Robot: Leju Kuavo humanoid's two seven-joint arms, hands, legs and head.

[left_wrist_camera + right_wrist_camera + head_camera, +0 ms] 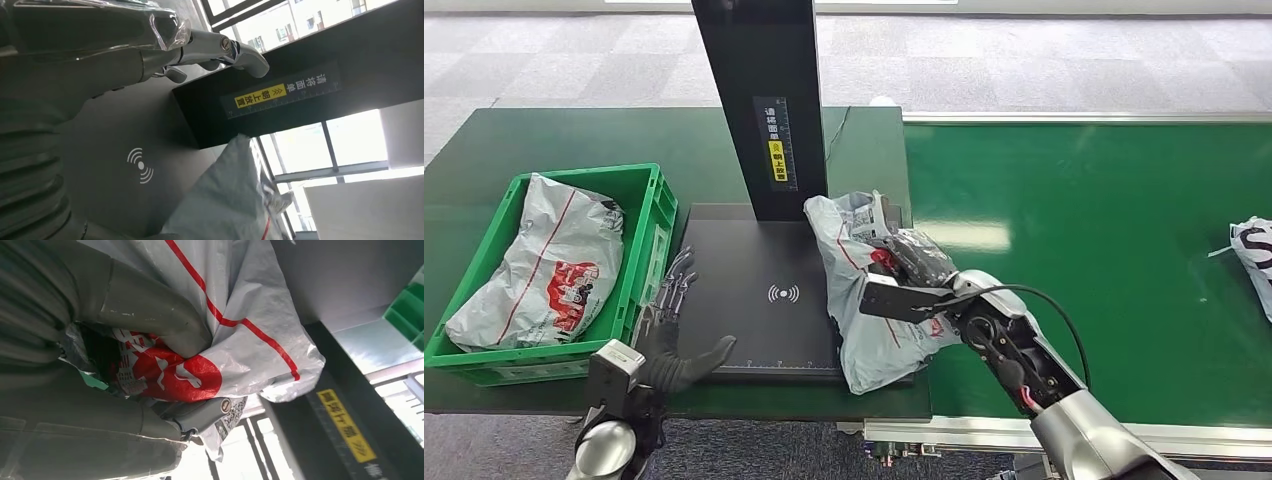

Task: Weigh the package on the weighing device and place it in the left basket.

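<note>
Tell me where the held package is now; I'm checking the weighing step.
In the head view, the package lies on the scale platform's right edge beside the black post, gripped by the right hand.

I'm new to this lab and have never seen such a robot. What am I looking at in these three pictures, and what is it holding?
It is a humanoid robot with two silver arms. The wide picture comes from its head, looking down; the other two come from cameras at its wrists. The right hand grips a grey plastic package with red print at the right edge of a black weighing device, which has a tall black post. The left hand rests open at the scale's left edge, holding nothing. A green basket on the left already holds a similar package. Another bag lies on the green belt.
</note>
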